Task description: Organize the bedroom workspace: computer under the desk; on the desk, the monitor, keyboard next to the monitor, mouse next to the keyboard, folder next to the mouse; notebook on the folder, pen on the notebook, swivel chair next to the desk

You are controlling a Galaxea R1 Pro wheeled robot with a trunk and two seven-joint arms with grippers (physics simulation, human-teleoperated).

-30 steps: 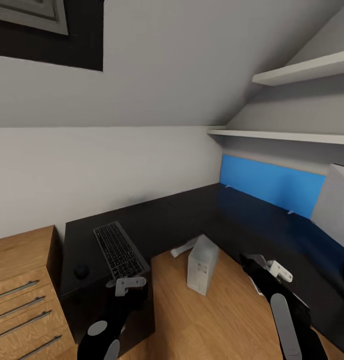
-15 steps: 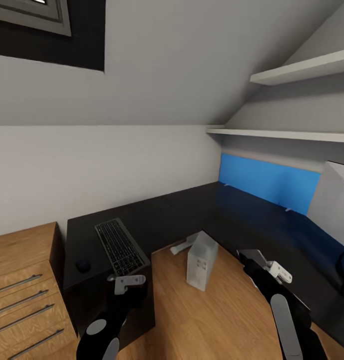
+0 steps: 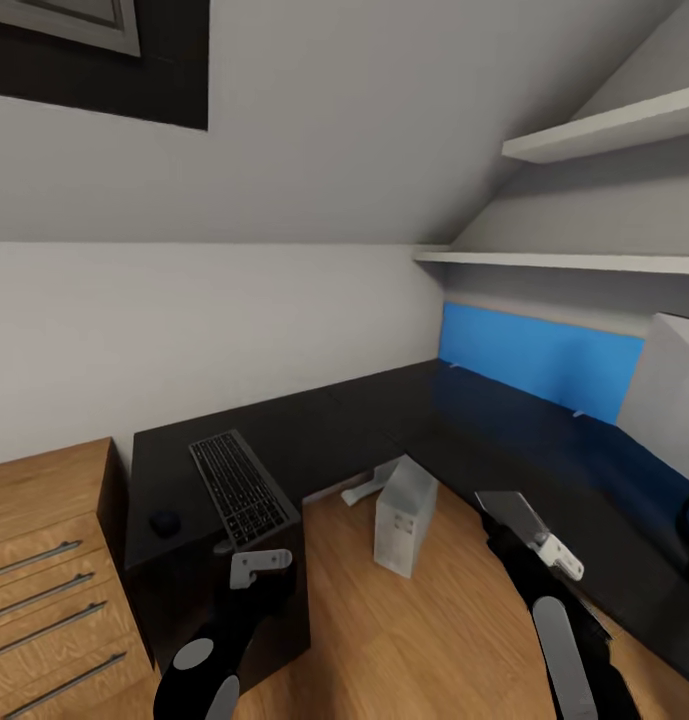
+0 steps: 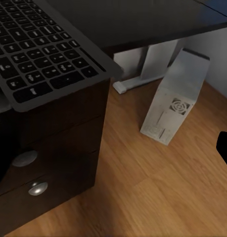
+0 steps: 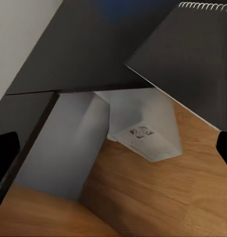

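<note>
Far left stands a light wooden drawer cabinet [image 3: 44,560], and right beside it the long black table [image 3: 314,430] begins. The small black mouse [image 3: 165,521] sits on the table's near end, close to the left side of the slim dark keyboard [image 3: 237,487], which lies lengthwise with its near edge poking just past the table's corner. Directly below that corner hovers the left claw [image 3: 260,566], close under the keyboard's overhang and apart from it; whether its fingers are spread or closed, I cannot tell. From the left wrist view the keyboard [image 4: 41,47] looms over the black drawers with round silver knobs [image 4: 38,188]. Moving to the middle, the white computer [image 3: 405,516] stands on the wooden floor [image 3: 404,630], tilted, at the inner bend of the table beside a white table leg [image 3: 369,487]; it sits between the two arms, well apart from either claw. On the right, the right claw [image 3: 529,532] is open and empty beside a thin dark notebook [image 3: 515,514], which lies on the table's front edge. The right wrist view shows the notebook [image 5: 192,54] with spiral binding, the computer [image 5: 145,131] beneath. A blue wall panel [image 3: 539,362] runs behind the table's right wing.
</note>
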